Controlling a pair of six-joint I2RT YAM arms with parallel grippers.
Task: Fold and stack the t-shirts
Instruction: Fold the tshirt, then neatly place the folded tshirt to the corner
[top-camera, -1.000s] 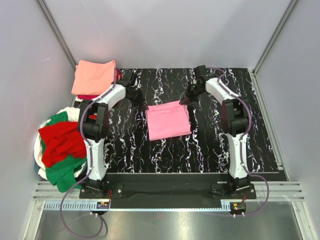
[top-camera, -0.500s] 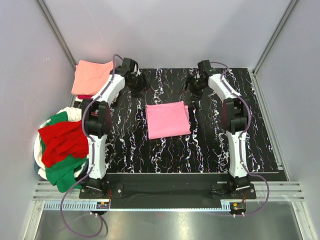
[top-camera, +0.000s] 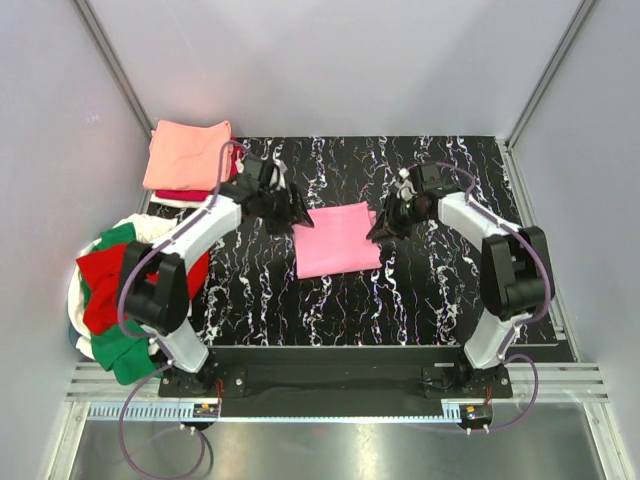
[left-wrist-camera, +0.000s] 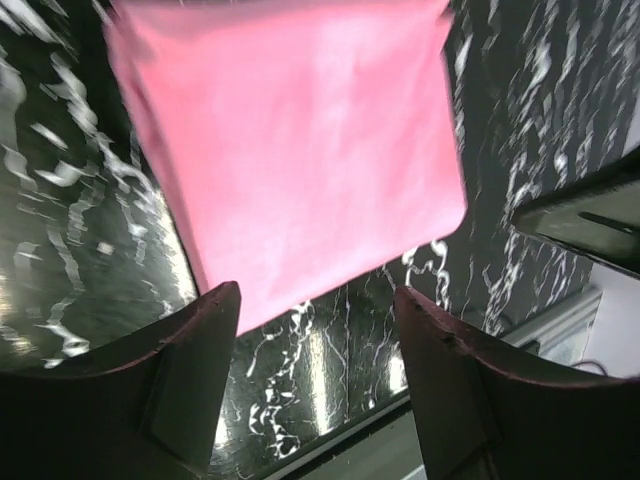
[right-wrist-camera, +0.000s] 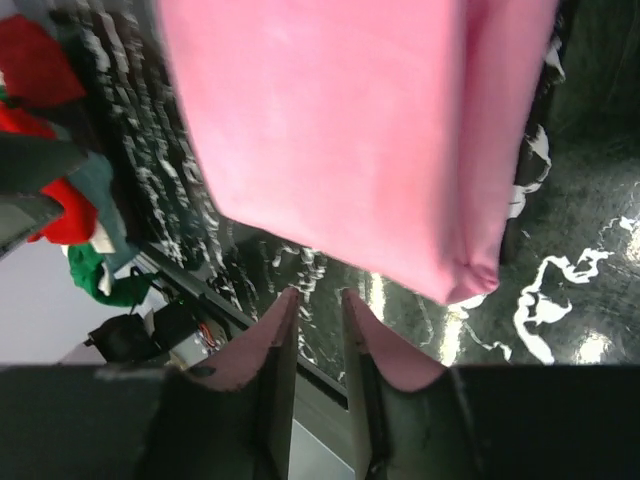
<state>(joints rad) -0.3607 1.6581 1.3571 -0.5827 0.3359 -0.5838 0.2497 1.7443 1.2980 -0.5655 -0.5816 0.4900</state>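
**Work surface:** black tabletop veined in white like marble (top-camera: 440, 290), enclosed by pale walls.

**Item in hand:** the bubblegum-pink cloth t-shirt (top-camera: 338, 243) lies folded into a rough rectangle at the table's centre. In both wrist views (left-wrist-camera: 290, 150) (right-wrist-camera: 330, 140) its upper face is plain solid colour, with a doubled fold along one side.

**Left gripper** (top-camera: 297, 208): held above the far-left corner of the pink tee. The wrist view (left-wrist-camera: 315, 295) shows the jaws spread wide, with the cloth's edge lying in line with the gap. The fingers do not touch the cloth.

**Right gripper** (top-camera: 382, 228): held above the tee's right edge. The wrist view (right-wrist-camera: 320, 295) shows the jaws drawn close, only a narrow slit between them with the table showing through. A folded corner of the tee appears just beside the fingers.

**Finished stack:** at the far-left corner, a folded salmon-orange tee (top-camera: 185, 152) rests on a folded red tee (top-camera: 178, 194).

**Unfolded stock:** at the left edge, a crumpled red tee (top-camera: 125, 285), a green tee (top-camera: 125, 350) and a white tee (top-camera: 78, 300) lie heaped together.
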